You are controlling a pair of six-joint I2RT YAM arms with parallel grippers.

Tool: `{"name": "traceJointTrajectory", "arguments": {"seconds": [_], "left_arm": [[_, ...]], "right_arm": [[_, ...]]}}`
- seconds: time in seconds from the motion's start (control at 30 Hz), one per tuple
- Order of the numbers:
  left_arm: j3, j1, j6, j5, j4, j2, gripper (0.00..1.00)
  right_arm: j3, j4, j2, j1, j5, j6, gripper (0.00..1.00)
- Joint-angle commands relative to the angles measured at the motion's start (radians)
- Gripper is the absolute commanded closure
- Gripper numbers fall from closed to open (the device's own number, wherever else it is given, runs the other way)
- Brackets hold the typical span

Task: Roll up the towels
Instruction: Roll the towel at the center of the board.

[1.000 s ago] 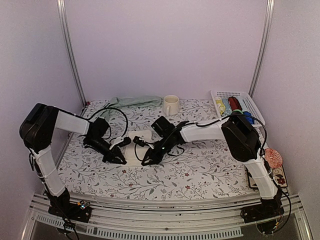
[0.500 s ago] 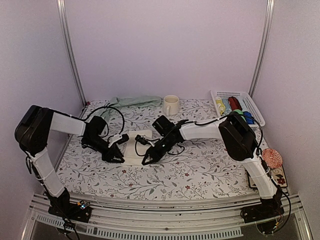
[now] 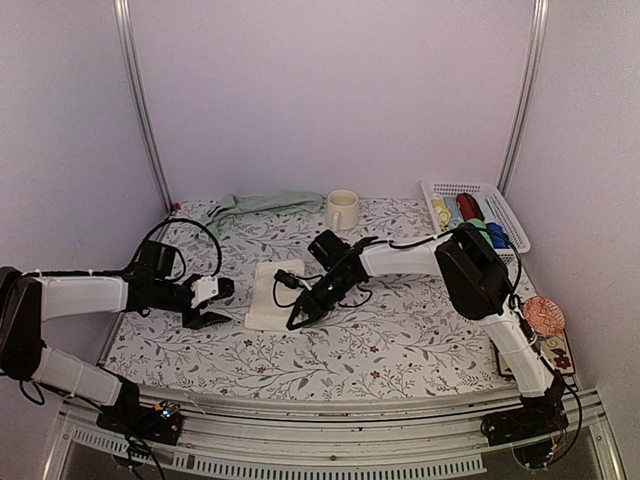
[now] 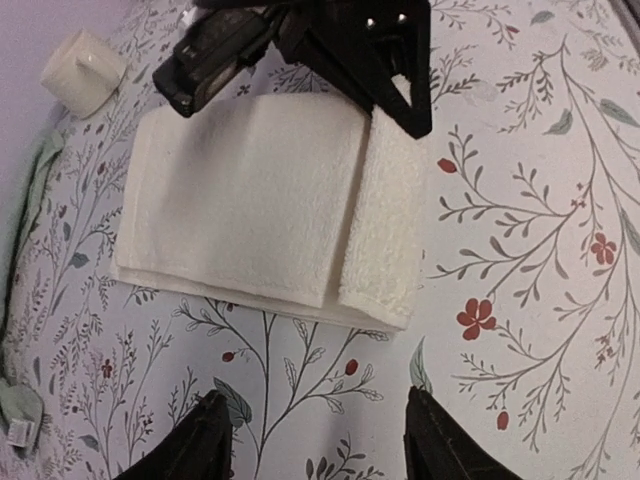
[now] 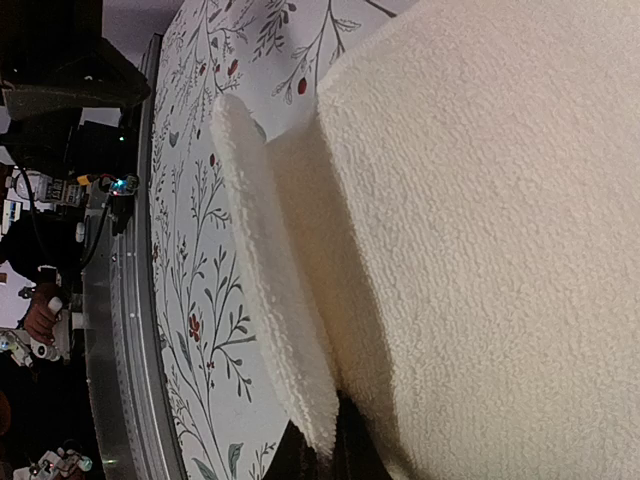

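A cream towel [image 3: 270,296] lies folded on the flowered tablecloth, and its near right edge is turned over into a narrow strip [image 4: 385,225]. My right gripper [image 3: 296,319] is shut on that turned edge; in the right wrist view the dark fingers [image 5: 325,455] pinch the towel's flap [image 5: 270,300]. My left gripper [image 3: 211,313] is open, low over the cloth a little to the left of the towel. In the left wrist view its gap [image 4: 320,445] holds nothing and the cream towel [image 4: 245,195] lies ahead of it. A pale green towel [image 3: 265,202] lies crumpled at the back left.
A cream mug [image 3: 342,210] stands at the back centre. At the back right stands a white basket [image 3: 497,204] with several coloured things in it. A round pink object [image 3: 547,315] lies at the right table edge. Metal posts rise at both back corners.
My left gripper has let go of the cream towel, opened, and drawn back to the left. The right gripper has stayed shut on the towel's turned edge.
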Motion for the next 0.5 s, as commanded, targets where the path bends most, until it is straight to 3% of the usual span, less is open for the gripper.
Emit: {"name": "traceJointTrajectory", "arguments": {"seconds": [0.0, 0.23, 0.47], "left_arm": [[-0.124, -0.001, 0.284, 0.043, 0.154, -0.121, 0.4], [-0.263, -0.127, 0.518, -0.072, 0.26, -0.23, 0.4], [-0.262, -0.242, 0.565, -0.241, 0.34, -0.132, 0.43]], "right_arm": [[0.019, -0.055, 0.047, -0.017, -0.018, 0.043, 0.96], [0.031, -0.053, 0.05, -0.019, -0.03, 0.071, 0.96], [0.072, -0.079, 0.078, -0.019, -0.034, 0.075, 0.96]]}}
